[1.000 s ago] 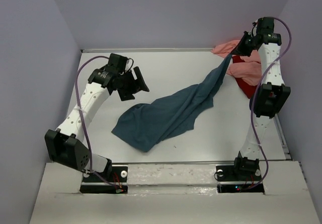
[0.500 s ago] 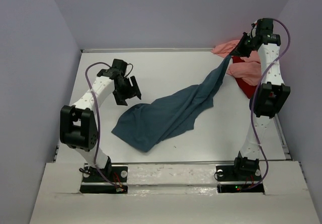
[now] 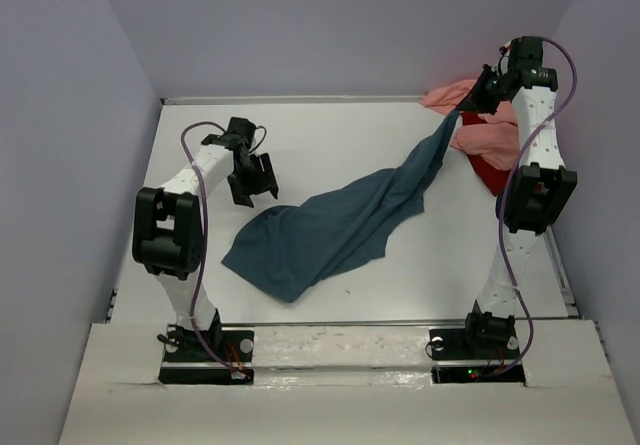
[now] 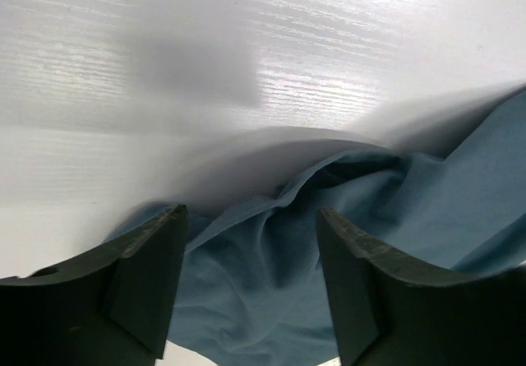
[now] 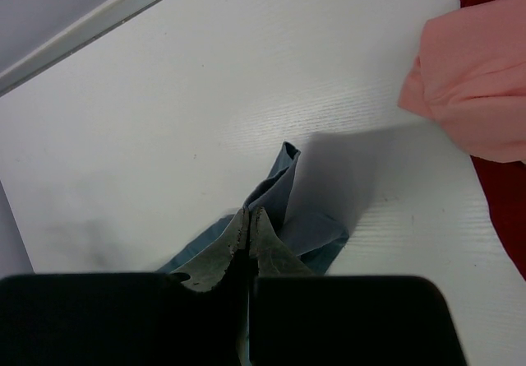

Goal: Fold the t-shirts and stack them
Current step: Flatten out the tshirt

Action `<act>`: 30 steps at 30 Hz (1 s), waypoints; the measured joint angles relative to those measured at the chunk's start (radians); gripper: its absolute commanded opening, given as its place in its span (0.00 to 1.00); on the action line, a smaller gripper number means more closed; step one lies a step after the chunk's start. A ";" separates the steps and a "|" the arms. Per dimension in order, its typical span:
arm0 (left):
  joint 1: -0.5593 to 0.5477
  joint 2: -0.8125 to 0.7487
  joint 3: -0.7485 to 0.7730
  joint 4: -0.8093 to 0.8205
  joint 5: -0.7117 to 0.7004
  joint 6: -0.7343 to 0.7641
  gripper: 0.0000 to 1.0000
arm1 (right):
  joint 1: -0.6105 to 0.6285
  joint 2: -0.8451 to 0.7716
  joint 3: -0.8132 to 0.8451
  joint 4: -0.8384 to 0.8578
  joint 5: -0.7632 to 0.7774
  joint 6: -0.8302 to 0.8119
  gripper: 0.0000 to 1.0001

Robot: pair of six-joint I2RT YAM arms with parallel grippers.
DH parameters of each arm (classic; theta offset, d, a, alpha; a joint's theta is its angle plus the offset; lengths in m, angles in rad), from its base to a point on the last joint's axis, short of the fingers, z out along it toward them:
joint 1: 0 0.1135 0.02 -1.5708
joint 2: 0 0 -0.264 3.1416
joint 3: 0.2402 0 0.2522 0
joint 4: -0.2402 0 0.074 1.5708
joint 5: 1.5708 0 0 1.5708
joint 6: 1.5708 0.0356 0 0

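We find the teal-blue t-shirt (image 3: 330, 230) spread loosely and wrinkled across the middle of the bench (image 3: 330, 135). One corner is drawn up into a narrow strip toward the far right. The right jaws are fully closed on that raised corner. In the right wrist view the fabric is pinched between the two fingertips and hangs below them, clear of the bench surface.

The left jaws stand wide apart and hold nothing. In the top view they sit just beyond the far-left edge of the teal-blue t-shirt. In the left wrist view both fingers (image 4: 148, 284) frame a bunched fold of that cloth, which lies past them. We cannot tell whether the fingertips touch the fabric.

The salmon pink t-shirt (image 3: 485, 130) lies crumpled at the far right corner of the bench, beside the right jaws. The red t-shirt (image 3: 487, 173) lies partly under it, on its near side.
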 measured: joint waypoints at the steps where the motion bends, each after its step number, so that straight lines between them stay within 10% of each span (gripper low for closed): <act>1: 0.000 0.005 0.002 0.002 0.003 0.004 0.68 | 0.000 0.000 0.000 0.000 0.000 0.000 0.00; 27: 0.000 0.075 -0.006 0.005 0.122 0.063 0.64 | 0.000 0.000 0.000 0.000 0.000 -0.003 0.00; 30: 0.000 0.082 -0.015 0.003 0.124 0.067 0.44 | 0.000 0.000 0.000 0.000 0.000 -0.003 0.00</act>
